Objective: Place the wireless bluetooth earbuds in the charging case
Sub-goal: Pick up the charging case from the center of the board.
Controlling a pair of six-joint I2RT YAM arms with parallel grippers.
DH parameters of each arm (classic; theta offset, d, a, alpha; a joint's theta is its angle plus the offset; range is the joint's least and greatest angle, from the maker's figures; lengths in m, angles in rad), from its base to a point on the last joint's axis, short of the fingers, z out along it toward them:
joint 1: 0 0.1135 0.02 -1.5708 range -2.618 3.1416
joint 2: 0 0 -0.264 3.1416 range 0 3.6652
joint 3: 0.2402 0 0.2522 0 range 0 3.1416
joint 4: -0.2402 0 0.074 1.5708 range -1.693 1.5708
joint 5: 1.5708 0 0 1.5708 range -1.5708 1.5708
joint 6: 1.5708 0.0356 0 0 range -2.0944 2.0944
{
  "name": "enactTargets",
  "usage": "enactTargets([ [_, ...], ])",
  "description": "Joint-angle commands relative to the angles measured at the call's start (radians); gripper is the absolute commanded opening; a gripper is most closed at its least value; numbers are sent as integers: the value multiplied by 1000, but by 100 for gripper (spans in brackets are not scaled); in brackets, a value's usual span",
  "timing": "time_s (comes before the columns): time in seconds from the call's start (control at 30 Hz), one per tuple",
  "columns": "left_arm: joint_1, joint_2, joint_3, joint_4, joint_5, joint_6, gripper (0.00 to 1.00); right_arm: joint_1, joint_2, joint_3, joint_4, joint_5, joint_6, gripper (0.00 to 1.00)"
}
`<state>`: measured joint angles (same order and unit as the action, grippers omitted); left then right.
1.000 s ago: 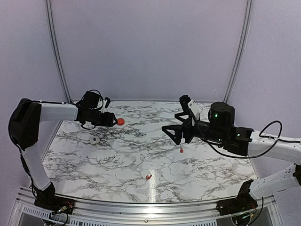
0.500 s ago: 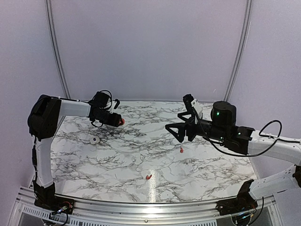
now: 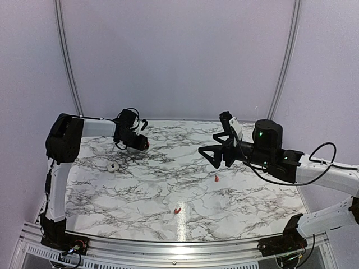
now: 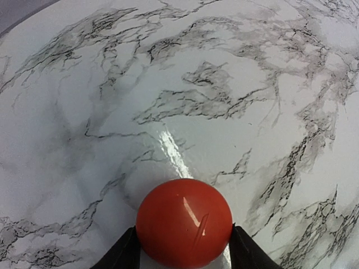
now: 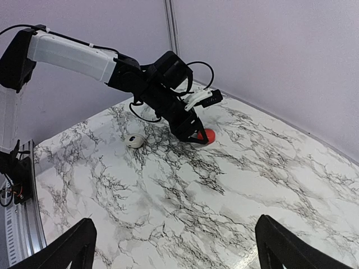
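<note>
The case — hard, smooth, likely light and slippery — is flanked by the left hand's fingers at its round sides; a firm grip cannot be confirmed.

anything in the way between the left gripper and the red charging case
Nothing visible. The left gripper straddles the charging case, with its fingers against both sides of the case, and only bare marble table lies around it.

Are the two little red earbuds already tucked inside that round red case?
No: one earbud and a second earbud lie loose on the marble table, far from the red case.
</note>
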<state>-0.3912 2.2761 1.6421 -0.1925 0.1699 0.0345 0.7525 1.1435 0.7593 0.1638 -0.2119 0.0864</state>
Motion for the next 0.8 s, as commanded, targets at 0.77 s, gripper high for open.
enactTargets([
  [0.77,-51,49,74,-107,-99,67,42,-13,8,33,-17,-36,13,99],
])
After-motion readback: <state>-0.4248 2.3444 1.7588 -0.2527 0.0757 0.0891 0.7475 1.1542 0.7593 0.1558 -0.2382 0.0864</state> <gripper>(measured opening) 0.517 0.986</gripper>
